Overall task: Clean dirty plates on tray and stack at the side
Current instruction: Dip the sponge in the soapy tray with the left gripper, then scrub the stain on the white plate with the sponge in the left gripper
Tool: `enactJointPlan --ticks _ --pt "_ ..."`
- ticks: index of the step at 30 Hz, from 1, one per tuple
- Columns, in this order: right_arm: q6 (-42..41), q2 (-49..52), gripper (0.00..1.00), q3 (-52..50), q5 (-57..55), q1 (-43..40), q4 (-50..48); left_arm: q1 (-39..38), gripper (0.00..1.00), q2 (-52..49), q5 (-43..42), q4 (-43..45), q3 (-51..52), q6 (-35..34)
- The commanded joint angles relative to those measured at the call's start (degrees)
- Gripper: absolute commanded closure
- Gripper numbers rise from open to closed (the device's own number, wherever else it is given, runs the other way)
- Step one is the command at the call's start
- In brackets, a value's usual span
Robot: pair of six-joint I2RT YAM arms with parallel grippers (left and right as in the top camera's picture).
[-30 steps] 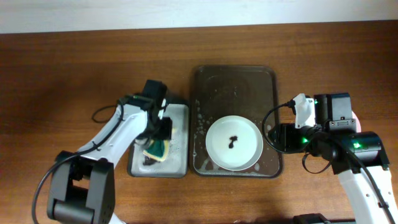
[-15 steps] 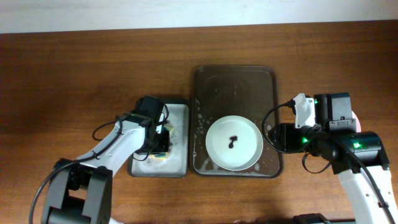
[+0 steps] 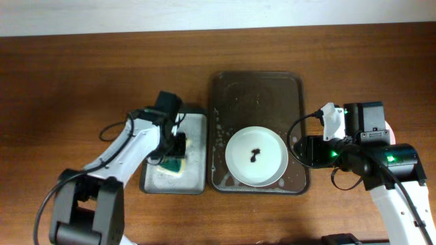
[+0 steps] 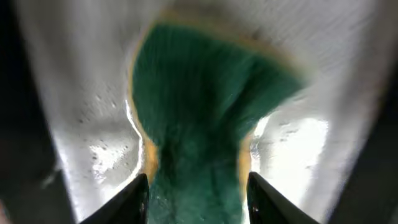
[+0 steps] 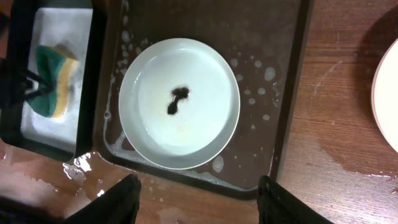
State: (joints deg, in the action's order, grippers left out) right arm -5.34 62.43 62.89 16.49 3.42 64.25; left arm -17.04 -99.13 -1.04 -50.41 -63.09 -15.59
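Overhead and wrist views of a wooden table with two robot arms. We see the left gripper [image 4: 196, 186] low over the grey sponge tray [image 3: 196, 136], its jaws half open and closing on the green and yellow sponge [image 4: 205, 93] at its middle. The sponge's far end spreads out past both fingers. Its long axis runs roughly front to back along the sponge tray, tilted slightly.

One white plate [image 3: 269, 167] lies flat in the near half of the dark brown tray [image 3: 255, 92], with a small dark smudge [image 3: 255, 154] close to its centre. From the left jaws the plate lies to the right, across the sponge tray's rim and the brown tray's left rim. The plate is round, so it has no long axis and points no way. The brown tray's long axis runs front to back.

The right gripper [image 5: 198, 180] hangs at the brown tray's right rim with its jaws wide apart and empty. It is nearer the plate than the left gripper is. At the right edge of the right wrist view we see part of a second plate [image 5: 388, 93] on the bare table, outside the tray
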Motion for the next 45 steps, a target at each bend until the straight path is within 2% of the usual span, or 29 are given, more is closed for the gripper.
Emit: enactJointPlan --ticks 1,2,6,9,10,13,14,15,19,21,25,27,28,29,34,37,41,44,45 --pt "0.4 0.0 0.39 0.4 -0.3 0.4 -0.1 -0.1 0.83 -0.3 -2.5 7.6 7.8 0.7" --pt "0.4 0.0 0.39 0.4 -0.3 0.4 -0.1 -0.1 1.00 -0.3 -2.6 8.9 8.6 0.7" --pt "0.4 0.0 0.39 0.4 -0.3 0.4 -0.1 0.0 1.00 0.3 -2.6 7.2 5.6 0.7" --pt "-0.5 2.3 0.39 0.3 -1.0 0.4 0.3 0.0 1.00 2.4 -2.6 0.3 -4.1 0.7" --pt "-3.5 4.2 0.39 0.2 -2.7 0.4 0.4 -0.1 1.00 3.1 -3.1 -2.3 -8.3 0.7" --pt "-4.9 11.4 0.39 0.2 -3.7 0.3 -0.1 -0.6 1.00 3.3 -9.1 -5.5 -15.8 0.7" --pt "-4.8 15.6 0.46 0.2 -3.7 0.3 -0.8 -1.7 1.00 3.3 -12.2 -4.9 -16.9 0.7" --pt "-4.8 18.7 0.57 0.2 -3.7 0.3 -1.6 -2.8 1.00 3.3 -13.5 -3.9 -16.9 0.7" --pt "-4.8 32.2 0.59 0.2 -3.7 0.3 -6.9 -9.4 1.00 2.7 -14.5 0.5 -16.9 -1.8" --pt "-4.5 38.0 0.66 0.2 -3.4 0.3 -9.8 -13.2 1.00 0.5 -14.8 3.5 -16.9 -5.4" --pt "-1.9 44.9 0.72 0.2 0.2 0.3 -12.1 -18.6 1.00 -6.2 -18.9 7.3 -16.9 -9.3" --pt "-2.0 45.0 0.79 -0.5 0.2 0.3 -14.3 -19.7 1.00 -8.4 -20.5 8.2 -16.9 -9.3" --pt "-2.4 45.0 0.92 -0.9 0.1 0.3 -15.5 -20.2 1.00 -9.3 -20.7 8.6 -16.9 -9.7" --pt "-4.5 45.0 0.96 -1.6 -0.9 0.3 -16.8 -20.8 1.00 -10.1 -20.7 9.3 -16.9 -10.8" --pt "-6.5 45.0 0.96 -2.6 -0.9 0.3 -18.6 -23.1 1.00 -14.0 -20.7 12.9 -16.9 -16.6" --pt "-6.5 45.0 0.96 -2.6 -0.9 0.3 -18.2 -25.3 1.00 -21.1 -24.9 20.0 -16.9 -17.7" --pt "-6.5 45.0 0.96 -2.6 -0.9 0.3 -17.4 -25.0 1.00 -26.9 -21.9 20.1 -16.9 -17.6" --pt "-6.5 45.0 0.96 -2.6 -0.9 0.3 -17.1 -23.0 1.00 -26.8 -9.7 11.4 -18.3 -17.6" --pt "-6.5 45.0 0.96 -2.6 -1.2 0.3 -17.1 -22.3 1.00 -26.8 -3.4 7.2 -20.0 -17.6"
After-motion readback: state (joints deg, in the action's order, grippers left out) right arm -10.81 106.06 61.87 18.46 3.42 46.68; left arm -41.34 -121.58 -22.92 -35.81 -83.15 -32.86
